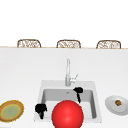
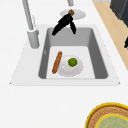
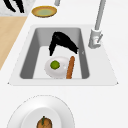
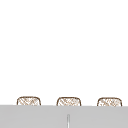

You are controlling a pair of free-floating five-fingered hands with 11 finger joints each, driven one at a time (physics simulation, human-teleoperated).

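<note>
Right hand [image 3: 62, 42] above sink [image 3: 27, 50], plate [image 3: 50, 71], lime [image 3: 55, 65], sausage [image 3: 70, 67]

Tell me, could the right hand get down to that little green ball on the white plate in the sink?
Probably yes. The right hand hangs over the sink, fingers pointing down, just behind the white plate carrying the green ball. Nothing lies between them; the brown stick rests along the plate's faucet-side edge.

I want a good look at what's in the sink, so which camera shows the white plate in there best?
The left side view: the plate lies unobstructed, lime on it, sausage beside. In the right side view the right hand hovers close above it. In the front view a red ball covers it.
</note>
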